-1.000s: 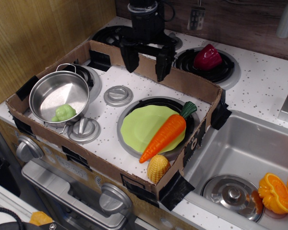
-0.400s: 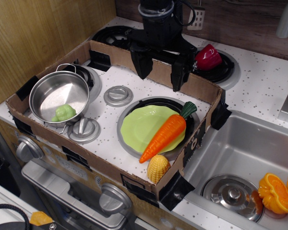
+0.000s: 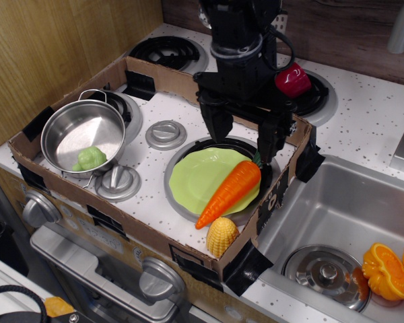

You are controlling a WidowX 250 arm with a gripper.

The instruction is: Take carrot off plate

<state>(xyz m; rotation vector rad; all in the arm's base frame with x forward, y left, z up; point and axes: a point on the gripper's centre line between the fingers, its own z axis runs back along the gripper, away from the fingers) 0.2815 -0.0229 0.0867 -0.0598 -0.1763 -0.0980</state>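
Now the claw (image 3: 244, 130) swings in from the back of the stove, down and toward five o'clock compared with a second ago, and it hangs right over the far edge of the plate (image 3: 195, 176). Its two dark fingers are spread wide and they grip nothing; one finger tip sits just beside the carrot's green stem end, partly hiding it. The carrot (image 3: 230, 193) itself hasn't budged: it lies slantwise across the plate's three o'clock side, stem toward one o'clock, pointed tip hanging off the rim toward seven o'clock, nearly touching the corn piece (image 3: 221, 236). So this looks like the approach, with the grasp not yet made. The fingers appear set roughly across the carrot's thick upper end, which seems a sensible place to pinch. The cardboard wall (image 3: 293, 138) stands close at three o'clock, so the lift likely wants to go straight up first. At nine o'clock the steel pot (image 3: 83, 134) is well clear.
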